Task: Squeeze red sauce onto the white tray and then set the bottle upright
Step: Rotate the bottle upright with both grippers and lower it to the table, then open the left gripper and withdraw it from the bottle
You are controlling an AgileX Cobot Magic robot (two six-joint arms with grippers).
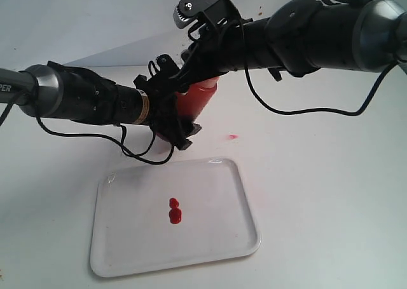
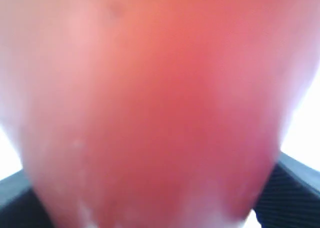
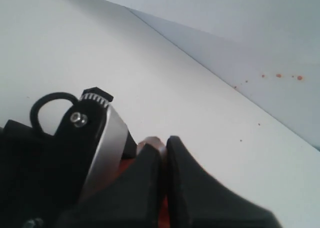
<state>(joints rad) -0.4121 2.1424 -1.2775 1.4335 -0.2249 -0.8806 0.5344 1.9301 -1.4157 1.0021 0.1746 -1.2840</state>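
The bottle [image 1: 196, 98], translucent orange-red with darker red fill, hangs above the table just behind the white tray [image 1: 245, 200]. My left gripper [image 1: 180, 122] is shut on its body; in the left wrist view the bottle [image 2: 160, 97] fills the frame, with a dark finger [image 2: 295, 188] at its edge. My right gripper [image 1: 200, 73] reaches across from the right and is shut at the bottle's top. In the right wrist view a pinkish tip [image 3: 150, 144] shows between the nearly touching fingers [image 3: 197, 188]. Two glossy blobs of red sauce [image 1: 174, 211] lie mid-tray.
A tiny pink-red smear [image 1: 232, 137] marks the white table right of the bottle. Small red specks [image 3: 279, 76] dot the white back wall. Both arms [image 1: 76, 98] cross low over the table behind the tray, cables hanging from them.
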